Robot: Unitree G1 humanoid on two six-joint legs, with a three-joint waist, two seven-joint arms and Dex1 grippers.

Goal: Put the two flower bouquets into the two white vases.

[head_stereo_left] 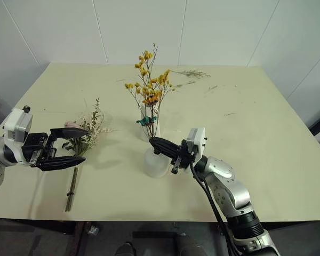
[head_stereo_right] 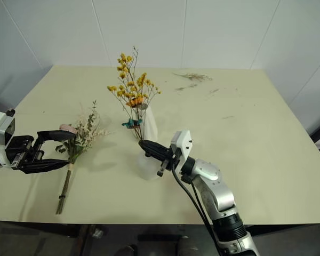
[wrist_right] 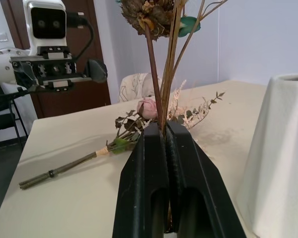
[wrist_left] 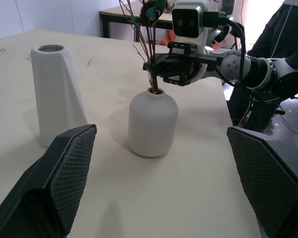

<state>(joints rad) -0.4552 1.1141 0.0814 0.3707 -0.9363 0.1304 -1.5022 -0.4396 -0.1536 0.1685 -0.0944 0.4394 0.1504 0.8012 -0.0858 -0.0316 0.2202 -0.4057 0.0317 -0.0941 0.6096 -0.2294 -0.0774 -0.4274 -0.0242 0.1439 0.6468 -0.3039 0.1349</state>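
Right gripper [wrist_left: 156,68] is pinched tight on the yellow bouquet's [head_stereo_left: 148,88] stems, just above the short vase [wrist_left: 153,122]. The stem ends look already inside the narrow mouth directly under the fingertips. The grip sits low on the stems, probably so the thin bundle stays together and can be steered into that small hole; the blossoms stand well above the fingers. The tall vase [wrist_left: 57,94] stands just behind the right gripper, on the far side of the short one, with nothing visible in its mouth, so it's presumably reserved for the long-stemmed bunch. Left gripper [head_stereo_left: 68,146] is spread wide, held level over the table, fingers pointing toward the middle. The rose bouquet [head_stereo_left: 84,133] lies flat on the table beneath and just past its fingertips, heads away from the robot, bound stem trailing back toward the near edge. The gripper isn't touching it. My read: yellow bunch is mid-insertion, left arm is parked open above the roses for the next pick. Risk on release: thin stems may lean or tip the short vase if not seated deep enough.
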